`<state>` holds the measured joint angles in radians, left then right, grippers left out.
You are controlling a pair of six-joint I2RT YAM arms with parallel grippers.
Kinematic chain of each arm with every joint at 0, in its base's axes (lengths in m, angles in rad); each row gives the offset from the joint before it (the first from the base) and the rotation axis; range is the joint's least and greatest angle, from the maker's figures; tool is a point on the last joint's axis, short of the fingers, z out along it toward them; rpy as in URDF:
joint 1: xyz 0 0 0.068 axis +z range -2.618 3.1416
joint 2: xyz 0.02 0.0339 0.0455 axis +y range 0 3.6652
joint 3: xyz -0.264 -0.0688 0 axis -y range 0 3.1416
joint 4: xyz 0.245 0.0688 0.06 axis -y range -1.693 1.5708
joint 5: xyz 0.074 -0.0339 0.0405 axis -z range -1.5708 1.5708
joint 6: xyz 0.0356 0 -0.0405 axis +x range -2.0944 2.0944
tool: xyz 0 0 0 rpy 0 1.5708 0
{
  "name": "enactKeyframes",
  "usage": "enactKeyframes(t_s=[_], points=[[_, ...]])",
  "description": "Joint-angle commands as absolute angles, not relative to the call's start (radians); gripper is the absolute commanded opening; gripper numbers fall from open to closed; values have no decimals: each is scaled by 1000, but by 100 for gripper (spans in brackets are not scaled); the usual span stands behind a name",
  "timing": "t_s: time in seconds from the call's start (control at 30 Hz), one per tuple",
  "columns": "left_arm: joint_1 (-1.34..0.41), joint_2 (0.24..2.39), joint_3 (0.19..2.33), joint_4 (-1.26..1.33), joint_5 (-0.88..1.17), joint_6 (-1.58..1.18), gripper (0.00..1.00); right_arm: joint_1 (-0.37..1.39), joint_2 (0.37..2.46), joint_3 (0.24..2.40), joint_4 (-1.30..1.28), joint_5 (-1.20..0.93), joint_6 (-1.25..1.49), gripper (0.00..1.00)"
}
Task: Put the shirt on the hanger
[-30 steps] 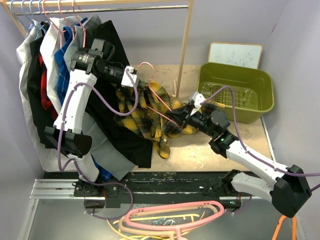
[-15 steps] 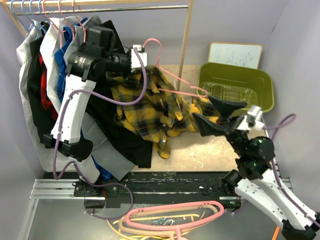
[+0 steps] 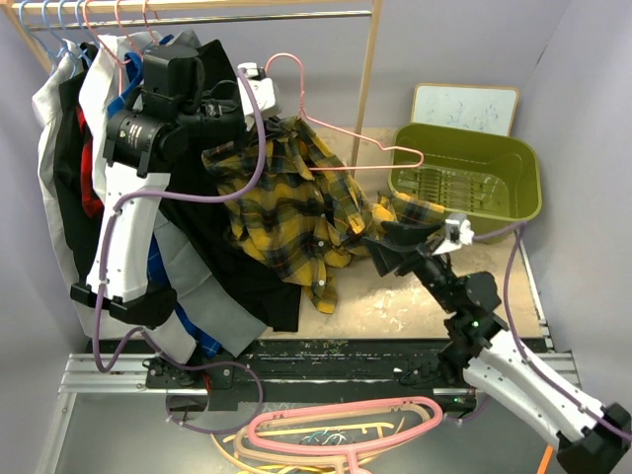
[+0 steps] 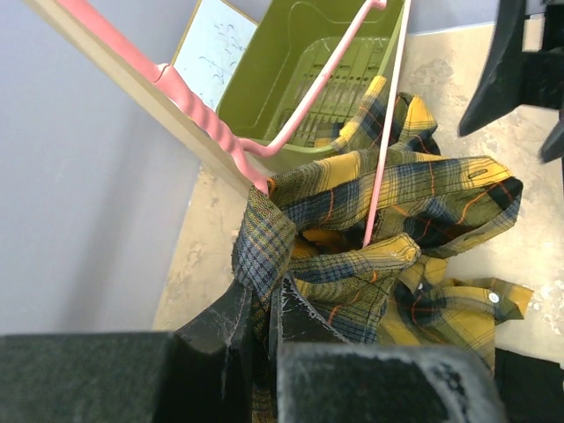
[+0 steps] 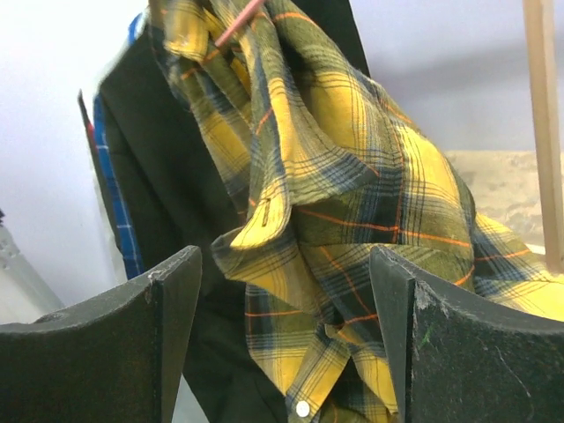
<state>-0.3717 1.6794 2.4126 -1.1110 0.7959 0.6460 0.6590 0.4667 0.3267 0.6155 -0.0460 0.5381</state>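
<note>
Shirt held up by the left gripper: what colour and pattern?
The shirt is yellow-and-black plaid with thin orange lines; right wrist view shows it best.

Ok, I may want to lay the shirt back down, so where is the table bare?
Bare tabletop shows between the hem of the shirt and the near rail, left of the right arm, and a strip in front of the green bin. The bin's floor looks bare too. The left side is crowded with hanging clothes.

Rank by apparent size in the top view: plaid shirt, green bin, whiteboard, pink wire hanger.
1. plaid shirt
2. green bin
3. whiteboard
Unranked: pink wire hanger. It spans roughly the bin's width but is only thin wire.
</note>
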Motion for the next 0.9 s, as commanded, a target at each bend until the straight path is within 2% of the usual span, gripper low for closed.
enactKeyframes(t_s=[0.0, 0.23, 0.37, 0.43, 0.47, 0.57, 0.6, 0.87], points=[[-370, 1618, 2395, -1045, 823, 603, 0, 657, 650, 414, 829, -92, 560, 79], [-370, 1592, 2357, -1040, 820, 608, 0, 657, 811, 461, 942, -104, 536, 78], [-370, 1584, 2349, -1043, 817, 615, 0, 657, 858, 468, 984, -121, 549, 70], [-371, 1582, 2342, -1043, 810, 619, 0, 657, 877, 471, 999, -134, 561, 59], [-371, 1580, 2340, -1043, 807, 621, 0, 657, 889, 472, 1008, -141, 567, 51], [-370, 1577, 2329, -1048, 794, 631, 0, 657, 904, 469, 1029, -159, 582, 3], [-370, 1574, 2325, -1054, 785, 642, 0, 657, 901, 465, 1032, -150, 584, 0], [-370, 1555, 2345, -1295, 765, 997, 0, 592, 797, 545, 730, 132, 444, 0]])
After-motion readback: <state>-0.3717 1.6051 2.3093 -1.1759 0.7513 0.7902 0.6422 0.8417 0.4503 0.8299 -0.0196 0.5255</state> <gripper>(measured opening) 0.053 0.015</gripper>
